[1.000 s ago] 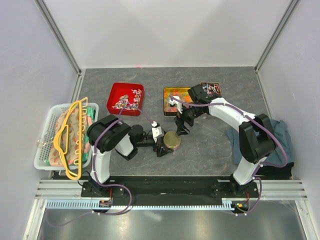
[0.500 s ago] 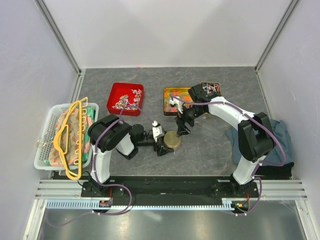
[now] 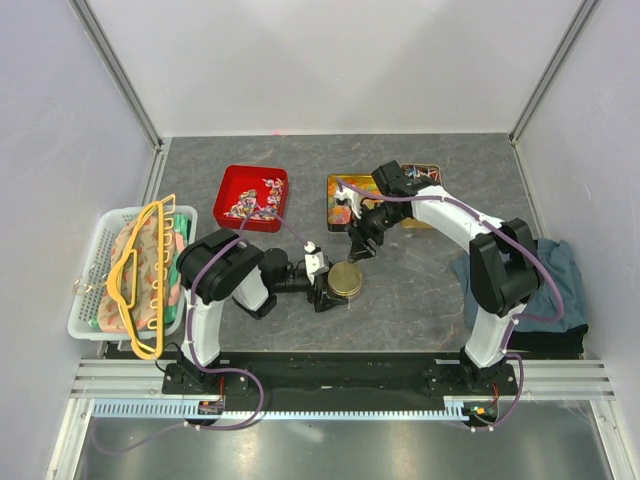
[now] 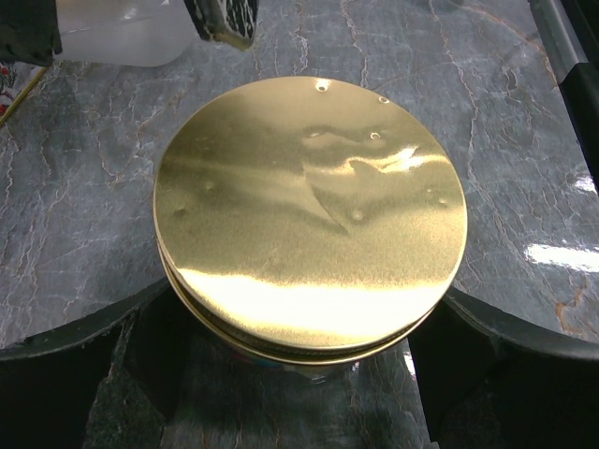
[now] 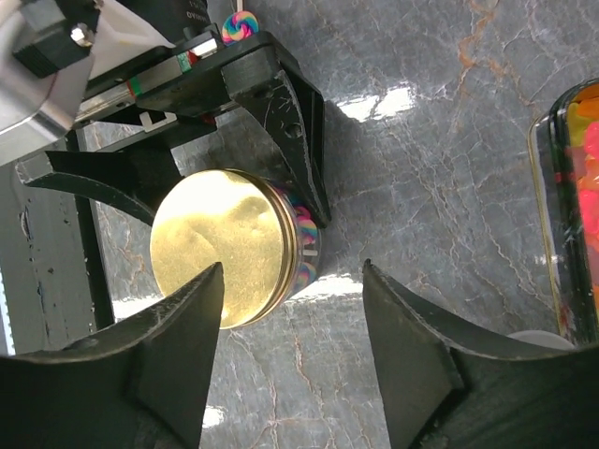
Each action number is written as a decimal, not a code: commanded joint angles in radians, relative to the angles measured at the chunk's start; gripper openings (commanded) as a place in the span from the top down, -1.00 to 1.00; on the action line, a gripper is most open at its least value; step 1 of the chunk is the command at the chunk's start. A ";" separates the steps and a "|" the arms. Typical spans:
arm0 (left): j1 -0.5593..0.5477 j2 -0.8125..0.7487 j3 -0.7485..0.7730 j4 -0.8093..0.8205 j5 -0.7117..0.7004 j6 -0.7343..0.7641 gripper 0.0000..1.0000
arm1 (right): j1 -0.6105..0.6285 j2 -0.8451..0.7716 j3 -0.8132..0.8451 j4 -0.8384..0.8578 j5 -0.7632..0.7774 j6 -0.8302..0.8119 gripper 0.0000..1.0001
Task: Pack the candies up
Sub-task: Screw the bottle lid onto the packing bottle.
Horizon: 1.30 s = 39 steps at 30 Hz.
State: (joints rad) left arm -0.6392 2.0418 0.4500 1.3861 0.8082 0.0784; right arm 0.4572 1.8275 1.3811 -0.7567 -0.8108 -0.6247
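Top external: shows the tiny twist-wrapped candies heaped in a red square plastic tray toward the back of the grey marbled counter. Shows more of them, by the right wrist camera, pressed against the glass of a small round jar with a gold metal lid. Finds the left pincer clenched on that jar, fingers either side below the lid. Finds the right pincer spread wide, empty, hovering near the jar, one finger overlapping the lid's rim.
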 commanded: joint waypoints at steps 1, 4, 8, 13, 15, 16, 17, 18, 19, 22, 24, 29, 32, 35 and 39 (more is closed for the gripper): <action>-0.008 0.023 -0.005 0.278 0.002 -0.031 -0.74 | 0.026 0.012 0.023 0.007 0.021 -0.009 -0.33; -0.008 0.023 -0.005 0.277 -0.001 -0.034 -0.74 | 0.061 -0.002 -0.013 0.022 0.086 -0.017 -0.31; -0.007 0.021 -0.005 0.277 0.003 -0.037 -0.74 | 0.090 -0.019 -0.066 0.049 0.136 -0.017 -0.30; -0.007 0.020 -0.005 0.278 0.005 -0.038 -0.74 | 0.090 -0.002 -0.103 0.034 0.151 -0.029 -0.15; -0.007 0.021 -0.005 0.277 0.006 -0.040 -0.74 | 0.090 -0.005 -0.105 0.027 0.142 -0.033 -0.11; -0.007 0.021 -0.005 0.277 0.008 -0.042 -0.74 | 0.089 -0.008 -0.103 0.026 0.137 -0.032 -0.10; -0.007 0.021 -0.005 0.278 0.008 -0.042 -0.74 | 0.089 -0.013 -0.096 0.026 0.136 -0.033 -0.09; -0.007 0.021 -0.004 0.278 0.009 -0.043 -0.74 | 0.089 -0.020 -0.091 0.026 0.130 -0.032 -0.10; -0.007 0.021 -0.004 0.277 0.009 -0.045 -0.74 | 0.089 -0.022 -0.085 0.026 0.128 -0.032 -0.09; -0.007 0.023 -0.002 0.277 0.009 -0.046 -0.74 | 0.087 -0.020 -0.054 0.019 0.107 -0.030 -0.09; -0.007 0.023 -0.002 0.277 0.011 -0.045 -0.74 | 0.087 -0.004 -0.030 0.010 0.088 -0.029 -0.08; -0.007 0.026 -0.001 0.277 0.002 -0.046 -0.74 | 0.089 0.033 0.010 0.002 0.067 -0.029 0.00; -0.007 0.024 0.000 0.277 -0.001 -0.046 -0.74 | 0.087 0.035 0.012 -0.003 0.059 -0.032 0.04; -0.007 0.027 0.001 0.277 -0.004 -0.048 -0.74 | 0.087 0.024 -0.002 -0.007 0.062 -0.040 0.08; -0.007 0.027 0.001 0.277 -0.015 -0.049 -0.74 | 0.084 0.004 -0.033 -0.021 0.059 -0.049 0.28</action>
State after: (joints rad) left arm -0.6392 2.0422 0.4507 1.3869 0.8070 0.0696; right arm 0.5457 1.8545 1.3579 -0.7601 -0.7204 -0.6422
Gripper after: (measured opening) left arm 0.892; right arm 0.400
